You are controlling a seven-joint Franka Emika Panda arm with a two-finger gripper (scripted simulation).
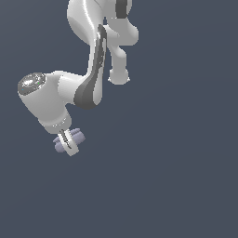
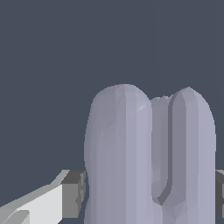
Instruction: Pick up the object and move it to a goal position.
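The object (image 1: pixel 69 141) is a small pale lavender-grey ribbed piece. In the exterior view it sits between the white fingers of my gripper (image 1: pixel 69 145), at that view's left, below the white hand. The fingers are closed against its sides. In the wrist view the object (image 2: pixel 148 162) fills the frame close up, showing two rounded lobes with a groove between them, and a grey finger pad (image 2: pixel 72 194) presses on one side, with another pad edge (image 2: pixel 219 192) on the other side.
The white arm (image 1: pixel 93 83) reaches in from the top of the exterior view. The background is a plain dark blue-grey surface (image 1: pixel 176 176) with no other objects or goal marker visible.
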